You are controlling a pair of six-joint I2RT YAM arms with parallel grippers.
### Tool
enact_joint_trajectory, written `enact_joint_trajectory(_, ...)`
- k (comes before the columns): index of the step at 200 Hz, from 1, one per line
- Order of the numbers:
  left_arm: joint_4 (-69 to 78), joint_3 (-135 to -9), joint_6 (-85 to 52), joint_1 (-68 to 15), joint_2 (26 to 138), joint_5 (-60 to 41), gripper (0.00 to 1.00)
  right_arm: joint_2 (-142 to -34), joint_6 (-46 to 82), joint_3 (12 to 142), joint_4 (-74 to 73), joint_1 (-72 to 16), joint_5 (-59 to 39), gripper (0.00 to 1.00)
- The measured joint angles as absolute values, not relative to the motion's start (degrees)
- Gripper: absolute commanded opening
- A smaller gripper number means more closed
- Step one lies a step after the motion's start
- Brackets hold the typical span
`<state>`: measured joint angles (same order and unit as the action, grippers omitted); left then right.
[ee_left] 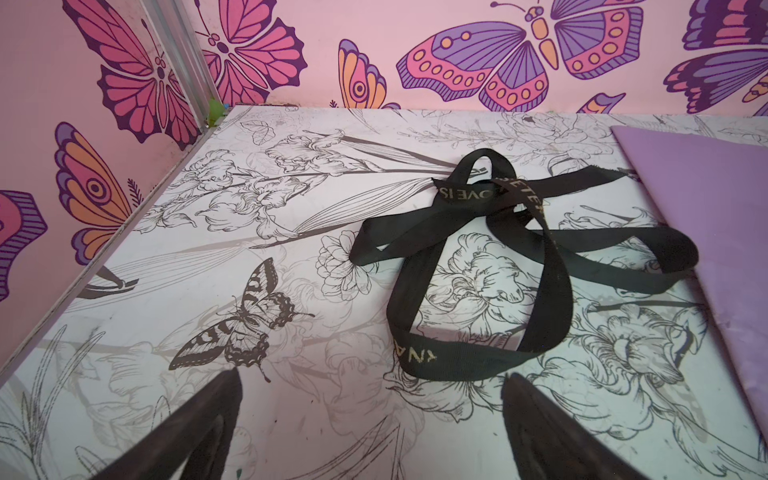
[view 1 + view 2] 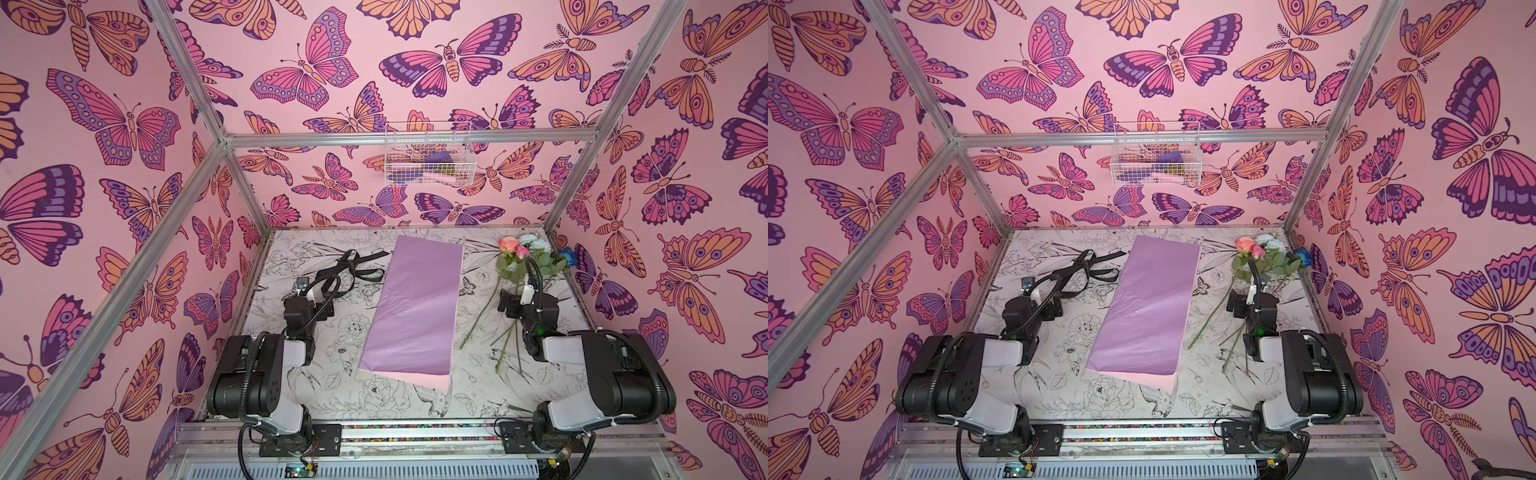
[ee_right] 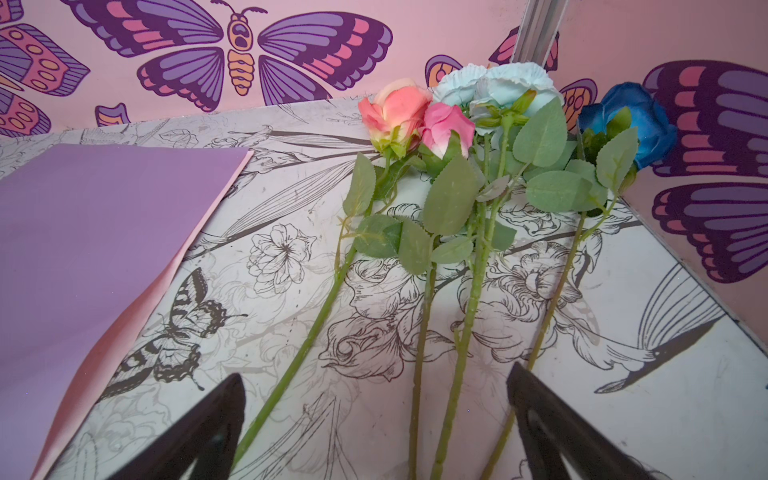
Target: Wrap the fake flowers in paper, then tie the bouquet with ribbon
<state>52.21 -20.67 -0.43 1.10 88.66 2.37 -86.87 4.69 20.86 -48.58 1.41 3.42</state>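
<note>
Hanging wide open and empty, the left claw (image 1: pixel 372 376) is held near the black ribbon (image 1: pixel 469 361). The right claw (image 3: pixel 376 374), open and empty too, is held over the stems of the bouquet of fake flowers (image 3: pixel 451 195), laid untied on the bench (image 2: pixel 332 386) beside the lilac paper (image 2: pixel 411 307).

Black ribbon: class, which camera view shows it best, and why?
The left wrist view: the black ribbon lies close, its loops and gold lettering clear. In both top views it is a small dark tangle beside the lilac paper. The right wrist view misses it.
</note>
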Motion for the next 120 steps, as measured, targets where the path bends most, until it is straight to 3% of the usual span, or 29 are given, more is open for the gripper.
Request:
enact_joint_trajectory(57,47.9,-20.9,-0.3,1.1,85.1,1.7,0.99,-84.6,4.7,25.2,-40.5,1.4,3.4,0.99)
enact_joint_trajectory(120,35.2,-25.9,-3.1,-0.4,70.1,1.5,0.99,-67.3,7.5,28.5,-25.6,1.4,7.5,0.99)
